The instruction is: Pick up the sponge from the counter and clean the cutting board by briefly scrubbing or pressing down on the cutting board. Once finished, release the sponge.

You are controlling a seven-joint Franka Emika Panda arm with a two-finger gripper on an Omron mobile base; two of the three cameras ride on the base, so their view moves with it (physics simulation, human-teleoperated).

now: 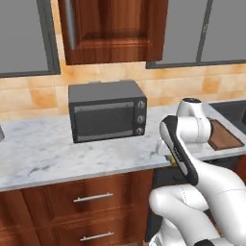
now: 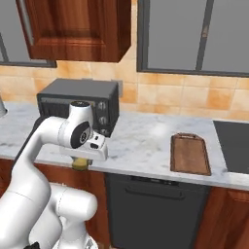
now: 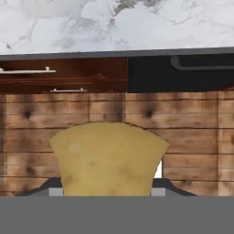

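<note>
The gripper [image 2: 81, 163] hangs off the front edge of the desk [image 2: 146, 141], clamped on the sponge [image 2: 81, 164]. In the right base view the mustard sponge peeks out under the white hand, level with the top of the cabinets and in front of the desk rim, not resting on the marble. In the left base view only a sliver of sponge [image 1: 169, 158] shows behind the arm's dark forearm, so its exact height there is hard to judge.

In the hand view the sponge [image 3: 108, 157] sits large between the fingers, whose tips it hides; past it lie a plank floor [image 3: 192, 123], the cabinet drawers [image 3: 64, 75] and a dark dishwasher front [image 3: 183, 71], with the desk's marble [image 3: 114, 23] across the top.

The board [image 2: 189, 153] lies flat on the desk to the arm's right, well apart from the gripper, with bare marble between them. Its near end reaches close to the desk's front edge, and it sits beside a dark cooktop [image 2: 233, 141]. In the left base view the board [image 1: 223, 135] shows past the arm's elbow. A dark grey microwave [image 1: 106, 115] stands at the back of the desk against the tiled wall, to the left of the arm.
</note>
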